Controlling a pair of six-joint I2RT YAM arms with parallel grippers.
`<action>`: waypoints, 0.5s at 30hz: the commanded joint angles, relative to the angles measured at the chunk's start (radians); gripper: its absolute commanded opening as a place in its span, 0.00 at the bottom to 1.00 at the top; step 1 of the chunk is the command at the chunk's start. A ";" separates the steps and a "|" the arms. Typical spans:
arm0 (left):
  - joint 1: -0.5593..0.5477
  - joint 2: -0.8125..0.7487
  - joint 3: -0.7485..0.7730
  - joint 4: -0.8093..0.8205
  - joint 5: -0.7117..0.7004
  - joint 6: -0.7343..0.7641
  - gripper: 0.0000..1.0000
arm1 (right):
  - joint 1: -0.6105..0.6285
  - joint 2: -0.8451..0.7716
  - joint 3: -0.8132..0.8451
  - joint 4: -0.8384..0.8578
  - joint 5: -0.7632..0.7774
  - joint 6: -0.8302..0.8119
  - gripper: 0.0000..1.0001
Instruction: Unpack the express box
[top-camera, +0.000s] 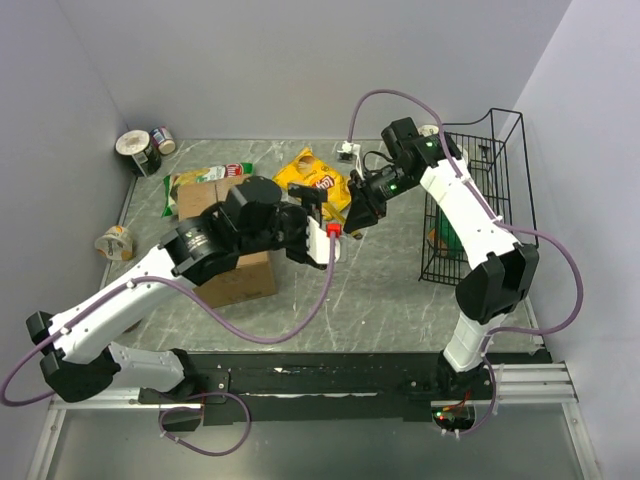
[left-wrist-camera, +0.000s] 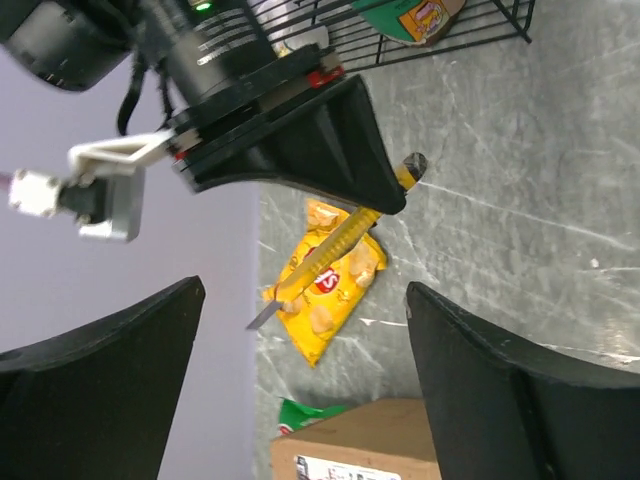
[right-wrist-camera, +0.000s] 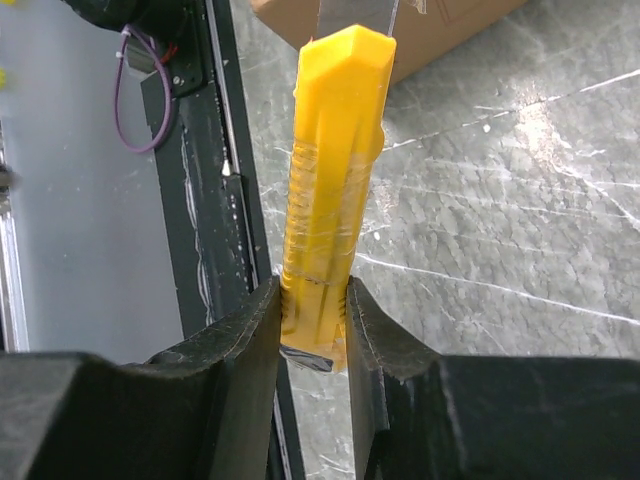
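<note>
The express box is a brown carton on the left half of the table, mostly hidden under my left arm. Its top and white label show at the bottom of the left wrist view, and one corner shows in the right wrist view. My right gripper is shut on a yellow utility knife with its blade out, held above the table to the right of the box. The left wrist view shows the knife too. My left gripper is open and empty, facing the right gripper.
A yellow chips bag and a green packet lie behind the box. A black wire basket at the right holds a packet. A tub and a small can sit at the far left, another tub nearer.
</note>
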 joint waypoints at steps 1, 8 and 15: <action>-0.036 0.004 -0.035 0.082 -0.071 0.104 0.82 | 0.006 -0.049 0.050 -0.196 -0.021 -0.049 0.00; -0.034 0.032 -0.053 0.096 -0.092 0.164 0.69 | 0.035 -0.103 0.007 -0.217 -0.024 -0.089 0.00; -0.030 0.055 -0.095 0.125 -0.109 0.232 0.64 | 0.059 -0.123 0.005 -0.242 -0.044 -0.113 0.00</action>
